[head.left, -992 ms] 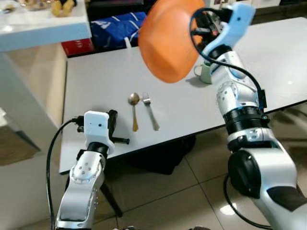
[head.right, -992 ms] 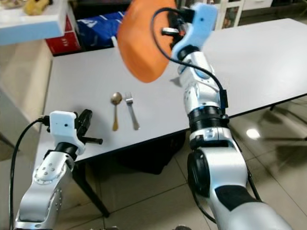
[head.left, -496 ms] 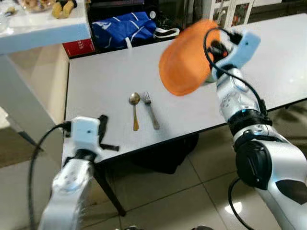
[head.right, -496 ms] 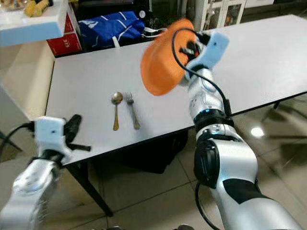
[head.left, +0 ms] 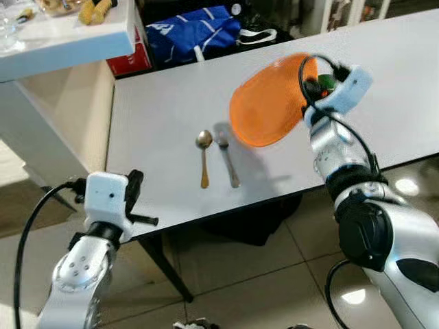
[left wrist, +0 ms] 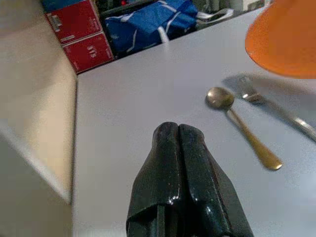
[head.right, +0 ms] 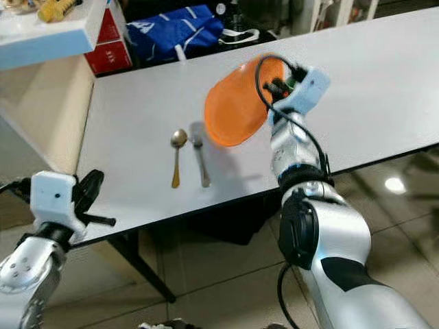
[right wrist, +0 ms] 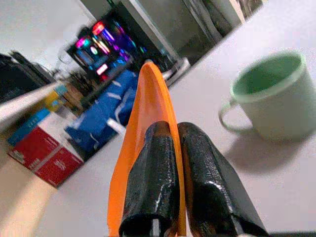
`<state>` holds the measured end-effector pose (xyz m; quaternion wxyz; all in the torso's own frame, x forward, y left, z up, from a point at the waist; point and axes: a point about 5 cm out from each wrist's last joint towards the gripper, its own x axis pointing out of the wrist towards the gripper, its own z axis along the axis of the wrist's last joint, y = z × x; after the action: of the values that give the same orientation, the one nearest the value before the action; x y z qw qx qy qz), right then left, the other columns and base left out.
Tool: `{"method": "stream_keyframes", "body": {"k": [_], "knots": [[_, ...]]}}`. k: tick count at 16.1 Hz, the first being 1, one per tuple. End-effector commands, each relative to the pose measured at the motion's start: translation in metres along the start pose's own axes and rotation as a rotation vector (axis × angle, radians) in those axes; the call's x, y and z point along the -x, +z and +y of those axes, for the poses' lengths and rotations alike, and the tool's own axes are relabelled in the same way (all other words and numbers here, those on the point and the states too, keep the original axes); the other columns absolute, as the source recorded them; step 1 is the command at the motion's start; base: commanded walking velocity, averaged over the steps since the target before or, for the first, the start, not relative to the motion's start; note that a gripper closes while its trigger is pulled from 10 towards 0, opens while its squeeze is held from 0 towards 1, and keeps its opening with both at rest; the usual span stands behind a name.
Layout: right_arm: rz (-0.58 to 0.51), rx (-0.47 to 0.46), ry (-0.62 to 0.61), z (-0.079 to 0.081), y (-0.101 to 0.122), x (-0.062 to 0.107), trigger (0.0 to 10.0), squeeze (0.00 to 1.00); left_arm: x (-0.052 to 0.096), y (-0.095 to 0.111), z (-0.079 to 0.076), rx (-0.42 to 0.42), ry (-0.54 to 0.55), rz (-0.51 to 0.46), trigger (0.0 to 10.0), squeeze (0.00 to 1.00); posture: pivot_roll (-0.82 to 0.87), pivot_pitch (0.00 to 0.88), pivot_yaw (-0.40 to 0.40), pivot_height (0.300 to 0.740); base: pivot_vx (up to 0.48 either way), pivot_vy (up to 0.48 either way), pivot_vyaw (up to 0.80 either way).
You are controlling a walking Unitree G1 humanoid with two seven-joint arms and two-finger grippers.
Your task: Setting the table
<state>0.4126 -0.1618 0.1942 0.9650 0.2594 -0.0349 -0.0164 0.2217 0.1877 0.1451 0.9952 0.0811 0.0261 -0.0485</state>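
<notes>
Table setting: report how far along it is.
Done: a spoon and fork lie side by side on the grey table. In hand: the right hand grips an orange plate by its rim, tilted above the table beside the fork. Left: set the plate down; the green mug stands apart. The left hand is shut, idle.

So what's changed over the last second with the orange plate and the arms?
The right gripper has brought the orange plate down from high above the table to just beside the fork, still clamped on its rim. The left gripper stayed shut at the near edge; spoon and fork unmoved.
</notes>
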Motion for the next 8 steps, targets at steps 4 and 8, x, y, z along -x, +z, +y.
{"method": "stream_keyframes", "body": {"k": [4, 8], "knots": [[0.036, 0.03, -0.062, -0.012, -0.015, 0.006, 10.0, 0.0, 0.009, 0.008, 0.008, -0.03, 0.0, 0.006, 10.0, 0.0, 0.12, 0.053, 0.198, 0.74, 0.0, 0.0, 0.0], [0.066, 0.09, -0.136, -0.028, -0.026, 0.014, 10.0, 0.0, 0.01, 0.009, 0.009, -0.045, -0.013, 0.015, 10.0, 0.0, 0.11, 0.071, 0.209, 0.74, 0.0, 0.0, 0.0]]}}
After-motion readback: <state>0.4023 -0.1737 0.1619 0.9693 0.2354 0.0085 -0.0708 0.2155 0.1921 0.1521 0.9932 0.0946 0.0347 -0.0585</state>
